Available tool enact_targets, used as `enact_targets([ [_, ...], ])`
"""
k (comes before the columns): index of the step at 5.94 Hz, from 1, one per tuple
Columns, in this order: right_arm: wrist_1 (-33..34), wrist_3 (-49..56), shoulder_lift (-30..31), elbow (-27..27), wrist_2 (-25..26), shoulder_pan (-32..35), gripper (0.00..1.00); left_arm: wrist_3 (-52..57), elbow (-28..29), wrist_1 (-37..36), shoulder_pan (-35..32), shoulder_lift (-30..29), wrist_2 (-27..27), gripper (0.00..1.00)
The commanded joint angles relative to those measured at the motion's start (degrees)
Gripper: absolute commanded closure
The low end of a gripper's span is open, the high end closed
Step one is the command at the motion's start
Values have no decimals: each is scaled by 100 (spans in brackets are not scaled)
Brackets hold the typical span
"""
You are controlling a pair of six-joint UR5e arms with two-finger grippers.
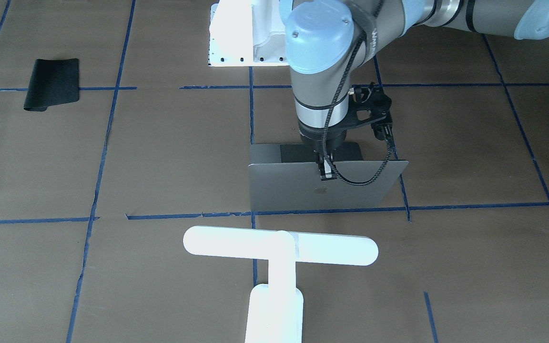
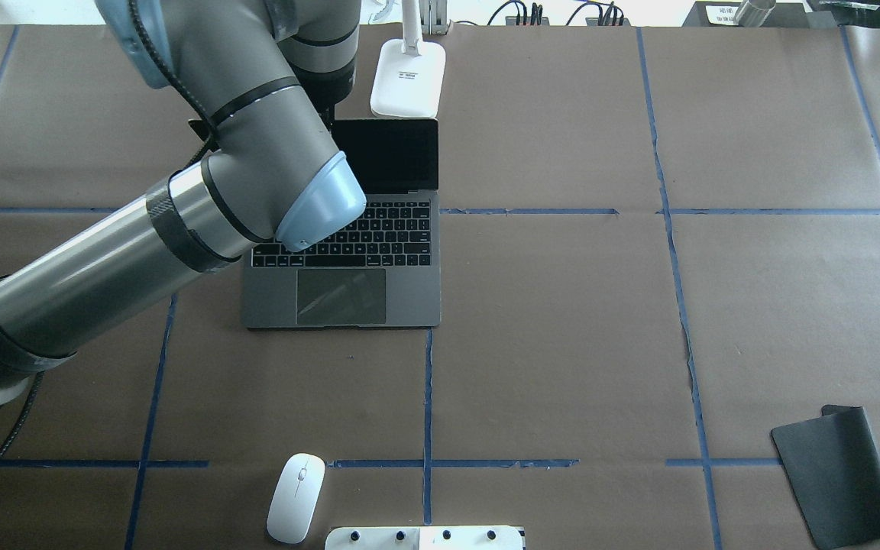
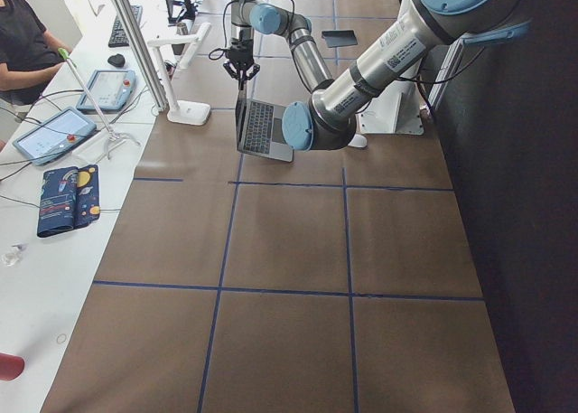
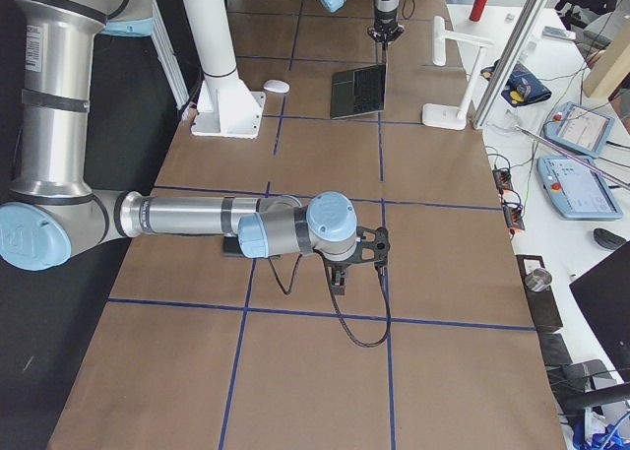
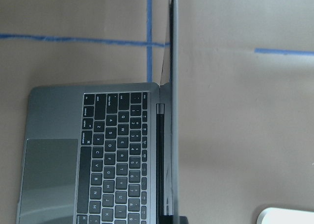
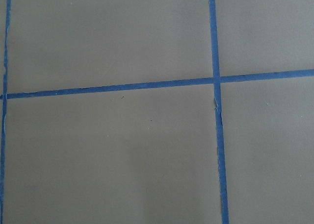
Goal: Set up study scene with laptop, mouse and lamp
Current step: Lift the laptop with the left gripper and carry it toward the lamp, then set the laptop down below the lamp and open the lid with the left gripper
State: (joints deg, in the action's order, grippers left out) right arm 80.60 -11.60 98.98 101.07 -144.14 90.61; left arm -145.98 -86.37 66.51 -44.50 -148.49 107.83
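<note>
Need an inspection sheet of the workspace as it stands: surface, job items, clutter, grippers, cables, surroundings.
Surface: brown paper table with a blue tape grid.
Job's things: slim grey metal laptop open, lid upright; flat white oval mouse near white bolted pedestal; white T-shaped lamp behind the laptop.
Clutter: black soft mat, one edge curled.
Grippers: left gripper fingers pinch the lid's top edge; right gripper over bare table, state unclear.
Cables: black braided cable hangs across the lid.
Surroundings: touchscreen pendants on a side bench; seated person.
</note>
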Motion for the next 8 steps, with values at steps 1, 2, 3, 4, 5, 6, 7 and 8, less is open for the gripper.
enact_targets([
  [1, 0, 0, 16, 0, 0, 0, 0, -430, 165, 55, 273, -302, 1, 100],
  [2, 9, 9, 16, 0, 0, 0, 0, -562, 426, 229, 284, -451, 1, 100],
  [3, 9, 0, 24, 0, -9, 0, 0, -633, 977, 640, 284, -635, -8, 100],
  [4, 9, 0, 24, 0, -9, 0, 0, -677, 1113, 835, 284, -646, -17, 100],
  [5, 9, 0, 24, 0, -9, 0, 0, -660, 1123, 837, 284, -637, -17, 100],
  [6, 9, 0, 24, 0, 0, 0, 0, -660, 1123, 846, 284, -637, -17, 100],
  [7, 9, 0, 24, 0, 0, 0, 0, -634, 1114, 846, 284, -629, -17, 98],
  [8, 9, 0, 24, 0, 0, 0, 0, -599, 1105, 916, 275, -585, -25, 41],
])
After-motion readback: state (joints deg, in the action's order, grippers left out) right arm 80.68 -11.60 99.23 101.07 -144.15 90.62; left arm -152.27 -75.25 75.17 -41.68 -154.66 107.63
